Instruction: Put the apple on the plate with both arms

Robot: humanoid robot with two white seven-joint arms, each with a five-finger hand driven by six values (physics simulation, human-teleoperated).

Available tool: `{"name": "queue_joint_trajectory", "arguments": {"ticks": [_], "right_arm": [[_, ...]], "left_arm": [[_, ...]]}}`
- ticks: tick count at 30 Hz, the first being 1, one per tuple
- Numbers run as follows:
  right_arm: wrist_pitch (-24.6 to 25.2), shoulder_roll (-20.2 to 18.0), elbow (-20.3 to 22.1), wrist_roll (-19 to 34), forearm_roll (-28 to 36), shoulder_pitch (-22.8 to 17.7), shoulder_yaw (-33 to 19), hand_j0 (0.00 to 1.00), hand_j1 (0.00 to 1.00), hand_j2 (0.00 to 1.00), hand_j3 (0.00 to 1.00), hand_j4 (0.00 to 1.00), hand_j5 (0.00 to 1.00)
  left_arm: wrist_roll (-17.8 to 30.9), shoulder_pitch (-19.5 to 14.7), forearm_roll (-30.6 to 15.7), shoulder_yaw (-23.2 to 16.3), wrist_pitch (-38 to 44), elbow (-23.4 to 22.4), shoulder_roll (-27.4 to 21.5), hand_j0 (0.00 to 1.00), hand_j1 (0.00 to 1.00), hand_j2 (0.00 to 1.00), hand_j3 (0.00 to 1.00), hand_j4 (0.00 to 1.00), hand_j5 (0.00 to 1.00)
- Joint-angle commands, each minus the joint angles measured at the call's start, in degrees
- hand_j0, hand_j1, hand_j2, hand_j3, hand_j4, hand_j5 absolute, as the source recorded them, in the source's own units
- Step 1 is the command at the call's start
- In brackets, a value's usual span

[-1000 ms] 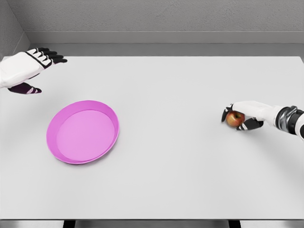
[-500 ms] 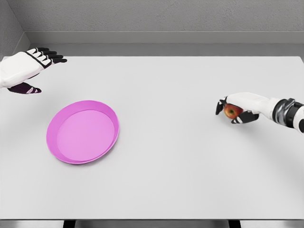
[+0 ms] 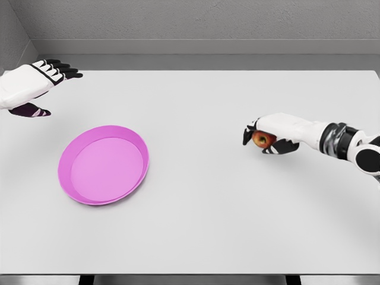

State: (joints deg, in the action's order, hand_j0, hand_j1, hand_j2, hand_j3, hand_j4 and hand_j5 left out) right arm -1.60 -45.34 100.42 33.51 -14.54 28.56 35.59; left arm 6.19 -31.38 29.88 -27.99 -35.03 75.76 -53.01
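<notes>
A red apple (image 3: 262, 139) is held in my right hand (image 3: 265, 138), whose fingers curl over it, a little above the white table at the right of middle. The pink plate (image 3: 73, 187) lies on the table at the left, well apart from the apple. My left hand (image 3: 40, 83) hovers at the far left edge, behind the plate, fingers spread and holding nothing.
The white table (image 3: 202, 208) spans the whole view, with its front edge along the bottom. A grey wall runs behind its far edge.
My right hand has carried the apple leftward, toward the table's middle, and slightly upward in the picture. The left hand and the plate have stayed put.
</notes>
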Motion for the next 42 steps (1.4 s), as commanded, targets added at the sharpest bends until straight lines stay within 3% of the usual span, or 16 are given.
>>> {"name": "queue_joint_trajectory", "arguments": {"ticks": [1, 8, 23, 25, 37, 40, 42], "right_arm": [[-2.9, 1.3, 0.0, 0.0, 0.1, 0.0, 0.4, 0.51, 0.51, 0.51, 0.51, 0.51, 0.51], [-6.9, 4.1, 0.0, 0.0, 0.2, 2.5, 4.6, 0.51, 0.51, 0.51, 0.51, 0.51, 0.51], [-6.9, 6.3, 0.0, -0.1, 0.2, 4.1, 7.8, 0.53, 0.53, 0.53, 0.53, 0.53, 0.53], [-6.6, 6.3, 0.0, -0.2, 0.2, 4.1, 7.8, 1.0, 1.0, 1.0, 1.0, 1.0, 1.0], [-7.5, 5.3, 0.0, -0.2, 0.2, 4.8, 7.6, 1.0, 1.0, 1.0, 1.0, 1.0, 1.0], [-14.5, 1.8, 0.0, -0.1, 0.5, 4.2, 3.9, 1.0, 1.0, 1.0, 1.0, 1.0, 1.0], [-16.5, -0.6, 0.0, -0.1, 0.7, 3.2, -0.1, 1.0, 1.0, 1.0, 1.0, 1.0, 1.0]], "left_arm": [[0.0, 0.0, -0.4, 0.0, 0.0, -0.1, -0.1, 1.0, 1.0, 1.0, 1.0, 1.0, 1.0], [0.0, 0.0, -0.4, 0.1, 0.0, -0.1, -0.1, 1.0, 1.0, 1.0, 1.0, 1.0, 1.0], [0.0, 0.0, -0.4, 0.1, 0.0, -0.1, -0.1, 1.0, 1.0, 1.0, 1.0, 1.0, 1.0], [0.0, 0.0, -0.4, 0.1, 0.0, -0.1, -0.1, 1.0, 1.0, 1.0, 1.0, 1.0, 1.0], [-0.1, -0.2, -0.4, 0.3, 0.0, -0.3, -0.1, 1.0, 1.0, 1.0, 1.0, 1.0, 1.0], [-0.4, 0.0, -1.0, 0.4, 0.0, -0.3, -0.1, 1.0, 1.0, 1.0, 1.0, 1.0, 1.0], [-0.2, 0.1, -0.8, 0.4, 0.0, 0.2, 0.0, 1.0, 1.0, 1.0, 1.0, 1.0, 1.0]]}}
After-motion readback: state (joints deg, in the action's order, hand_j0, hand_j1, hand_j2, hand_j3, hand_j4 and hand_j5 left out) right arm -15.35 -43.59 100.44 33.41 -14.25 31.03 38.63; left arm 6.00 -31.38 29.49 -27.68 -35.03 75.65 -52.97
